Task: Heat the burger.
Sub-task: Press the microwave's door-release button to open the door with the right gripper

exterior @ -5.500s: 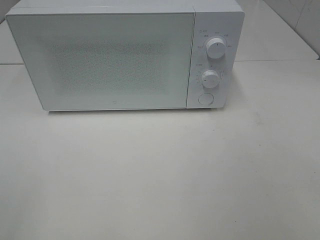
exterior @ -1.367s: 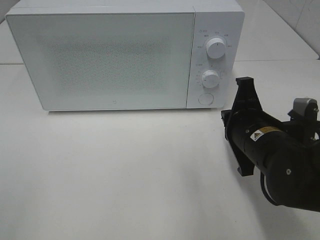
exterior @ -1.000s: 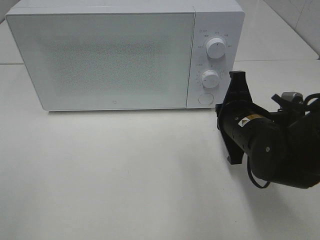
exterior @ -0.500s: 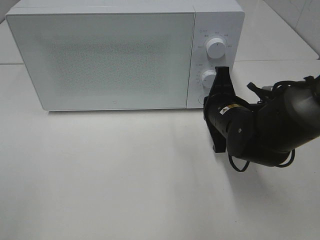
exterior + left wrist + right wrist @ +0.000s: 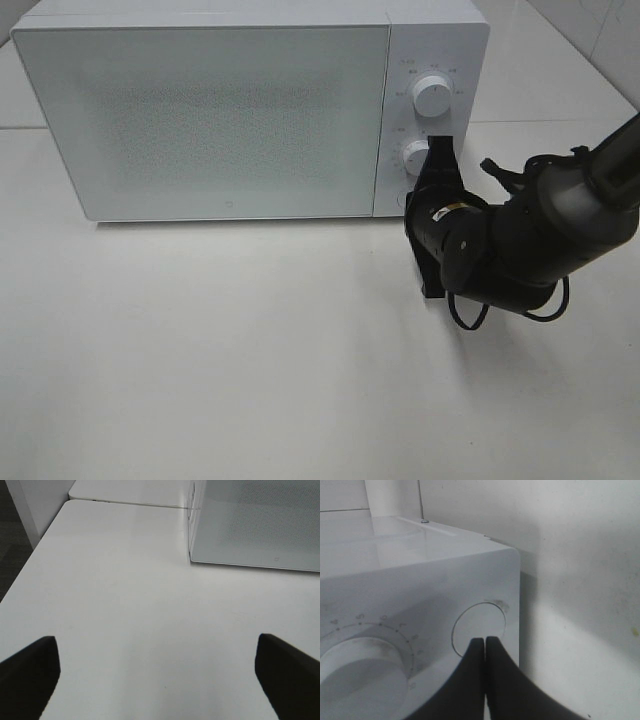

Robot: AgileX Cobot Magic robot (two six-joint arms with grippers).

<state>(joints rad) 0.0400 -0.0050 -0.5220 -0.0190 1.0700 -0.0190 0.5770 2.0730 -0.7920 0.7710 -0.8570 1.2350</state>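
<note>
The burger is not in view. The white microwave (image 5: 200,120) stands at the back of the table with its door shut. My right gripper (image 5: 415,200) is shut and empty at the microwave's control panel. In the right wrist view its closed fingertips (image 5: 485,641) rest at the lower edge of the round button (image 5: 479,625) under the knobs. My left gripper (image 5: 156,645) is open and empty over bare table, in front of the microwave's left corner (image 5: 192,557). It does not show in the exterior view.
Two white knobs (image 5: 432,95) (image 5: 420,156) sit above the button; the lower one also shows in the right wrist view (image 5: 360,670). The white table (image 5: 250,350) runs in front of the microwave. The table's left edge (image 5: 30,565) drops to a dark floor.
My right arm has come in from the right and moved left to the microwave's panel; its shut fingertips now sit at the round button. The microwave door stays shut.
</note>
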